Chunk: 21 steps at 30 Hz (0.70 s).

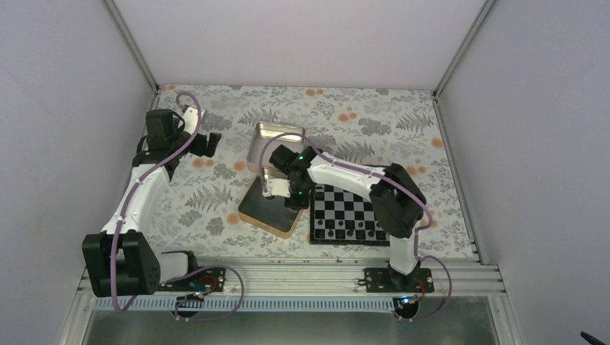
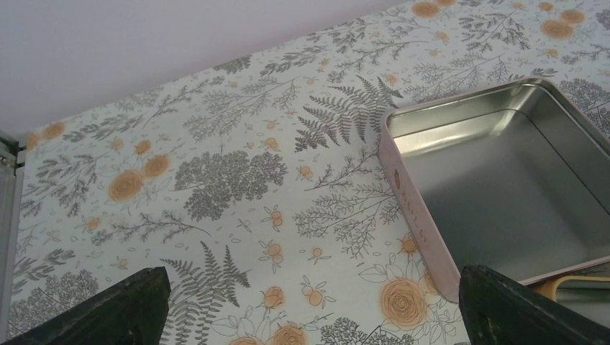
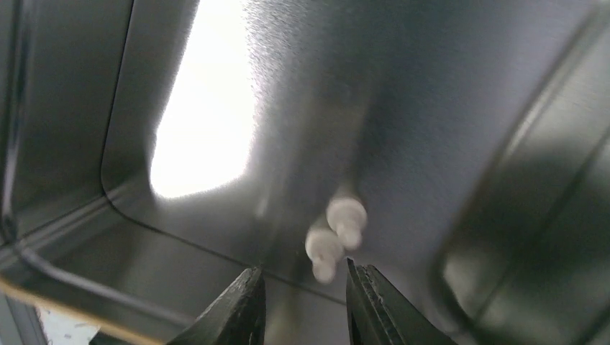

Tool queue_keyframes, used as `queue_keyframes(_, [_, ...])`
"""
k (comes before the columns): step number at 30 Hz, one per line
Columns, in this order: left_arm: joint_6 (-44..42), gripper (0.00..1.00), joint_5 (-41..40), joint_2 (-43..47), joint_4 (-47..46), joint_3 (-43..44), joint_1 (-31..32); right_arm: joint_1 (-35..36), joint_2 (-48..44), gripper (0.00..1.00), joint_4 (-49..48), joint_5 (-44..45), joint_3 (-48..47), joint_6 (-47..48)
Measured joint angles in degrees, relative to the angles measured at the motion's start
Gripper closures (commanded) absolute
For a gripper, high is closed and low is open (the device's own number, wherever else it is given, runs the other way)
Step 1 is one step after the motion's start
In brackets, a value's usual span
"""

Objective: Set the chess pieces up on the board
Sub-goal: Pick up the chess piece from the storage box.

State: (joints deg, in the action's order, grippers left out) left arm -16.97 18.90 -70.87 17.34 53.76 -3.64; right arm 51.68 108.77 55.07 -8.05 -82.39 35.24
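The black-and-silver board (image 1: pixel 350 214) lies right of centre with tiny dark pieces along its near rows. My right gripper (image 1: pixel 277 188) reaches left of it, down into a dark-floored tin (image 1: pixel 267 212). In the right wrist view its fingers (image 3: pixel 248 305) are open a small way over the tin floor (image 3: pixel 431 108). Two blurred cream-white chess pieces (image 3: pixel 334 233) lie just beyond the fingertips, not held. My left gripper (image 1: pixel 208 144) hangs open and empty over the cloth at the far left. Its fingers (image 2: pixel 108 309) frame bare cloth.
An empty silver tin (image 1: pixel 277 144) lies behind the dark tin; it shows at the right of the left wrist view (image 2: pixel 503 187). The flowered cloth (image 1: pixel 208 208) covers the table. White walls close three sides. A metal rail (image 1: pixel 302 277) runs along the near edge.
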Motion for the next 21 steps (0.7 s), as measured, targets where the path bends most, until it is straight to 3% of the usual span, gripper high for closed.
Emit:
queue_keyframes(5, [0.00, 0.00, 0.02, 0.00, 0.13, 0.00, 0.00, 1.55, 4.92, 0.68, 0.04, 0.33, -2.38, 0.00])
queue_keyframes(21, [0.00, 0.00, 0.02, 0.22, 0.37, 0.00, 0.00, 1.55, 8.15, 0.70, -1.14, 4.09, -3.10, -0.24])
